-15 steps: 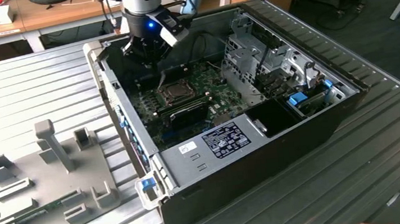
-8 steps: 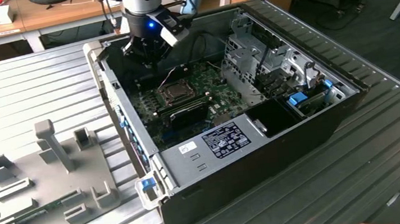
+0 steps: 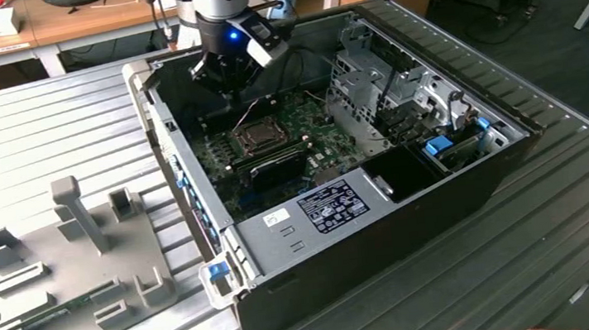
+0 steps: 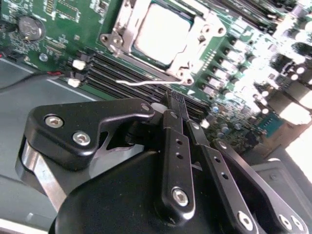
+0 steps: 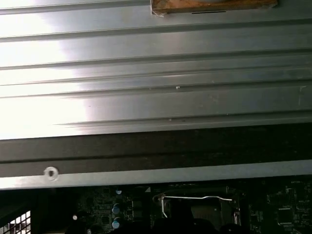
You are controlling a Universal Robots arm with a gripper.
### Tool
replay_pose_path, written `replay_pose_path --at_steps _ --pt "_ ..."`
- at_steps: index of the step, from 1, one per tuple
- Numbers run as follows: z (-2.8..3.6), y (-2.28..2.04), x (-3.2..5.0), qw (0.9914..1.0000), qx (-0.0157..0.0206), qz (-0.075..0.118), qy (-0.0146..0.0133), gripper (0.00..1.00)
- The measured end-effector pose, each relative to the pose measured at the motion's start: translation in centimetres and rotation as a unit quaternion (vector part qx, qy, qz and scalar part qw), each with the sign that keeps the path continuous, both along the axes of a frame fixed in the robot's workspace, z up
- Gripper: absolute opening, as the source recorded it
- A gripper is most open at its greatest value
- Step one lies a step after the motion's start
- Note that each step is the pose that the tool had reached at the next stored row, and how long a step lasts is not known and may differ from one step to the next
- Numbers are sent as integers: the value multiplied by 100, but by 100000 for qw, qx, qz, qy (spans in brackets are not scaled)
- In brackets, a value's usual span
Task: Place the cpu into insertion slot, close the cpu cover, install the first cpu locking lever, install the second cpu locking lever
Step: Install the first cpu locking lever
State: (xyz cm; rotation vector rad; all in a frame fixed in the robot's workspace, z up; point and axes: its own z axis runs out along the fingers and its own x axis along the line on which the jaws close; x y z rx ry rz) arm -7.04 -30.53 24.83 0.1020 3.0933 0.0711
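- In the exterior view, the gripper hangs inside the open computer case, over the green board.
- The insertion slot lies near it, at about 5 o'clock.
- In the second wrist view, the cpu sits in the slot, and the cpu cover lies flat around its bright top.
- The gripper's fingers are pressed together with nothing between them.
- A thin wire locking lever sticks out from the slot's corner over the black memory slots and passes just beside the fingertips; whether they touch cannot be told.
- A grey fixture plate lies at 8 o'clock of the case.
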Motion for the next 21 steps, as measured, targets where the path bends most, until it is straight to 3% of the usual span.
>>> replay_pose_path --at_steps 3,8,9,12,21 --pt "-24 14 32 100000 38 0 5 11" --pt "-52 24 41 99999 414 -1 13 11" --pt "-57 25 41 99998 571 -3 19 11" --pt "-69 27 42 99989 1485 -1 9 11" --pt "-130 27 102 99988 1545 -5 9 11"
